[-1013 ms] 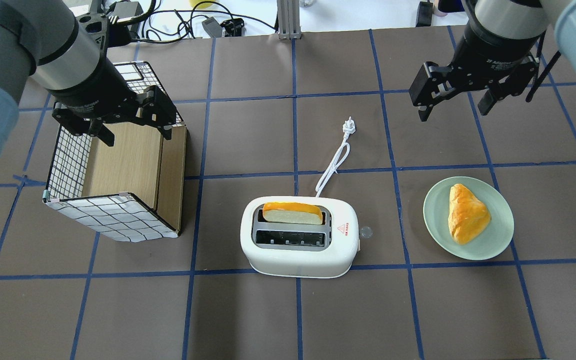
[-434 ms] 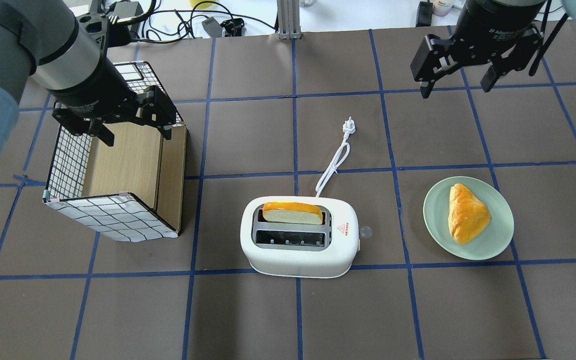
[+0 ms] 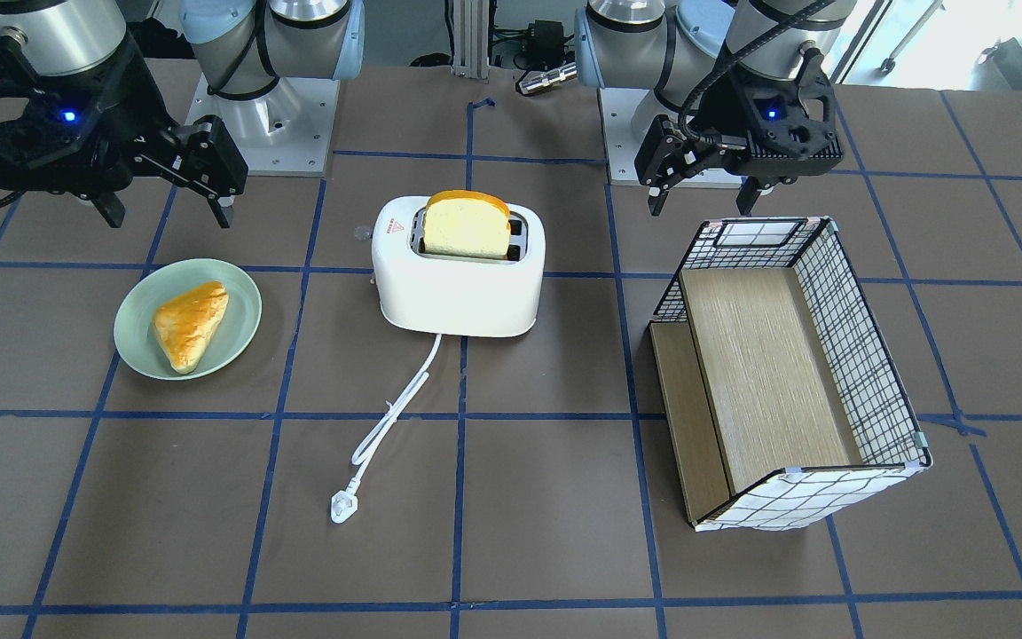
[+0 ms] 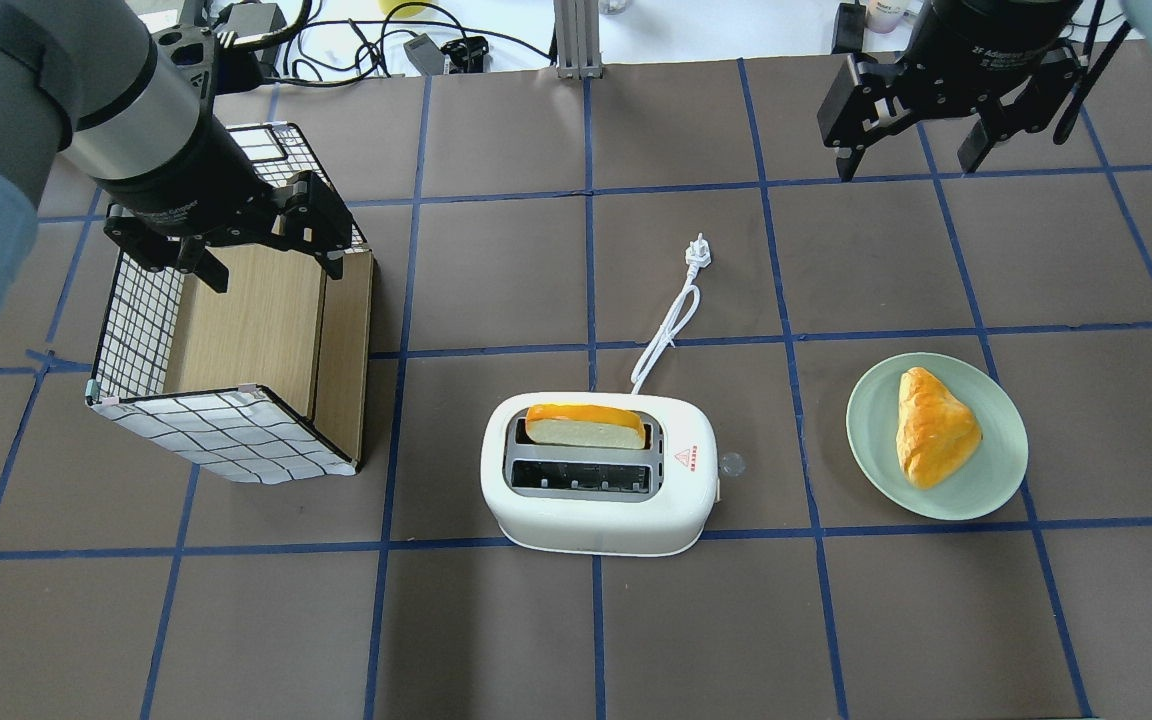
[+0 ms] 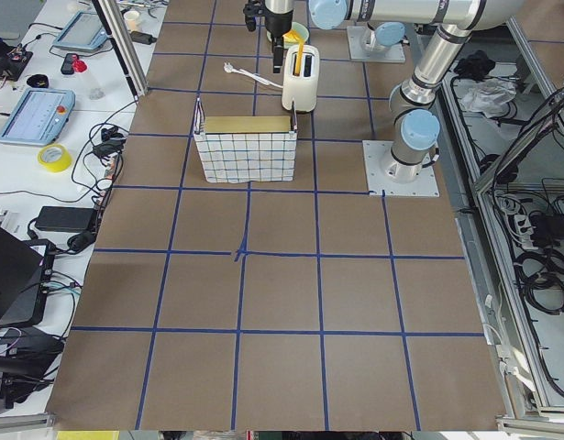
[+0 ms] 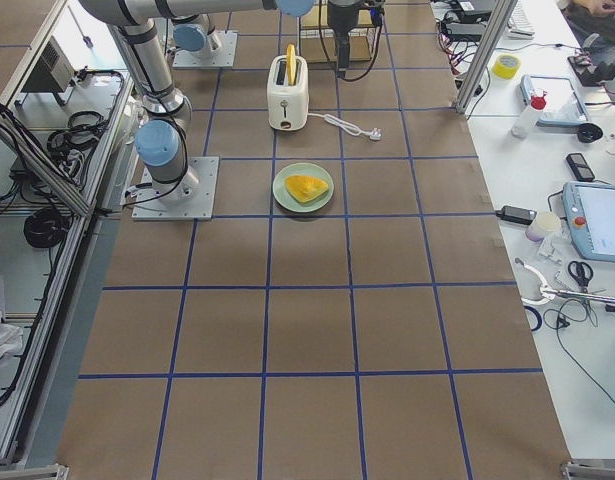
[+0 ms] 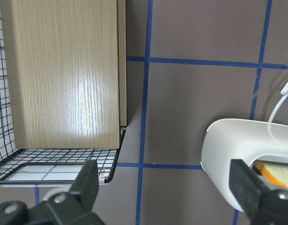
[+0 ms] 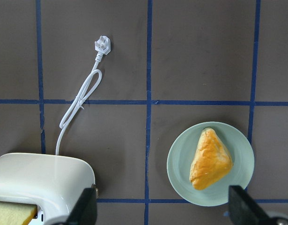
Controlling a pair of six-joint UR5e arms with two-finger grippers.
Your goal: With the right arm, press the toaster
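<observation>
Worktop [image 4: 496, 620] of brown sheet gridded with blue tape carries a white rounded two-slot plastic toaster [image 4: 598, 472] near its middle in the overhead view. The toaster stands upright, with a red triangle sticker on top by its 3 o'clock end. A small grey round lever [image 4: 732, 463] sticks out at that same end. A golden-crusted slice of bread [image 4: 586, 425] stands in the slot toward 12 o'clock; the other slot shows bare metal. The toaster's white cord [image 4: 671, 335] runs off toward 1 o'clock and ends in a white plug [image 4: 698, 250] lying on the worktop. At 3 o'clock from the toaster, well apart, sits a pale green round plate [image 4: 996, 485] holding a triangular golden pastry [image 4: 934, 427]. The black right hand [image 4: 905, 168] on the silver-grey right arm [image 3: 41, 35] hangs above the worktop at about 1 o'clock from the toaster. It is well apart from the toaster and at 12 o'clock from the plate, its two fingers spread wide and holding nothing. At 10 o'clock from the toaster a wire-grid basket with a wooden lining [image 4: 226, 435] lies tipped on its side. The black left hand [image 4: 276, 272] hovers over the basket's 12 o'clock end, likewise wide open and empty.
</observation>
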